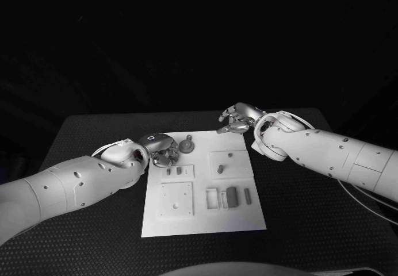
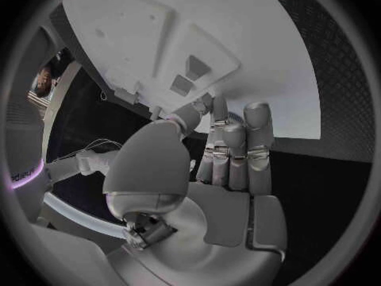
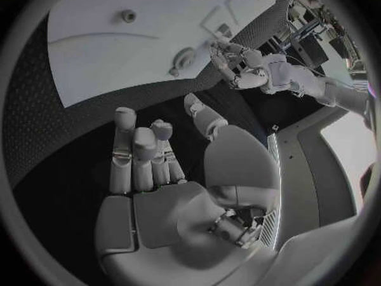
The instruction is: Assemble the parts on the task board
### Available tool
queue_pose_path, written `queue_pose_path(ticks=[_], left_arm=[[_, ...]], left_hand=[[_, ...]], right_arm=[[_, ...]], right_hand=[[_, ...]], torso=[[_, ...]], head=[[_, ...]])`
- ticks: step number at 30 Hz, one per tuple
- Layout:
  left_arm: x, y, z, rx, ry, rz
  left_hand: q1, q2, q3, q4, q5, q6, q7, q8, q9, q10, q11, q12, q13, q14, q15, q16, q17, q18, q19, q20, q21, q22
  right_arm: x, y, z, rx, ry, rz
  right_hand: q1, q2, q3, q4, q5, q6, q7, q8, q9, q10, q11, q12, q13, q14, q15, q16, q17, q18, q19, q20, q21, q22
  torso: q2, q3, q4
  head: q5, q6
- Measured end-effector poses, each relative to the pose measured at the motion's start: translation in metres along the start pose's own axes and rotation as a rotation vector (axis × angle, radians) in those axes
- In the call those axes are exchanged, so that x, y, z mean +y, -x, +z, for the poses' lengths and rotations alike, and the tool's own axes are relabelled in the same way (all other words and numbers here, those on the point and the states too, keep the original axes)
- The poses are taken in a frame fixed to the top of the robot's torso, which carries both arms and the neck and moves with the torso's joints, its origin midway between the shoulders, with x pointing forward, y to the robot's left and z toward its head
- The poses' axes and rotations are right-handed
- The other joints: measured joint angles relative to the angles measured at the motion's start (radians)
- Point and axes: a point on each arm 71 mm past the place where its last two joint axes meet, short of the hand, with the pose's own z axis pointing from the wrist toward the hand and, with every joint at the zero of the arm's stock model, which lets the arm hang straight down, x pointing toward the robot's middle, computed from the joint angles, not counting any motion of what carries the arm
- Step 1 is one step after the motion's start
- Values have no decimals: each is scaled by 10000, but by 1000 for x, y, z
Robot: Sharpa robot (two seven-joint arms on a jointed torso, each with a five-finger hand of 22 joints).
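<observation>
We see the task board (image 1: 203,221) lying mid-bench with its grey parts (image 1: 231,196) in their recesses — the left robot hand (image 1: 163,154) and right robot hand (image 1: 238,121) flank its far end, the left nearly closed, the right empty with fingers apart, probably poised to pick.

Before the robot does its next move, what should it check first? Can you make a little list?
1. Left hand free to grab: no, fingers nearly closed, most likely on something.
2. Right hand free: ok, nothing held in the right wrist view.
3. Board flat on the table: ok.
4. Parts on the board: ok, a round part lies next to the left hand, a peg stands mid-board.
5. Left hand touching the round part: cannot tell.
6. Hands clear of each other: ok, they sit at opposite far corners.
</observation>
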Motion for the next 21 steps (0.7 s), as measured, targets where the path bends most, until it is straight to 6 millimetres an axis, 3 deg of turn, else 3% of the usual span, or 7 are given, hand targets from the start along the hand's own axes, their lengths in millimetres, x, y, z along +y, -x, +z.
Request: queue_pose_path(ticks=[21], left_arm=[[-1, 0, 2, -4, 1, -19]], left_hand=[[8, 7, 6, -60, 0, 8, 17, 22, -14, 2, -2, 2, 28, 1, 2, 0, 17, 0, 0, 4, 0, -3]], right_arm=[[0, -1, 0, 68, -24, -1]], right_hand=[[0, -1, 0, 0, 0, 1, -2, 0, 1, -40, 41, 0, -9, -13, 13, 0, 1, 0, -17, 17, -37, 0]], torso=[[3, 5, -5]], head=[[13, 35]])
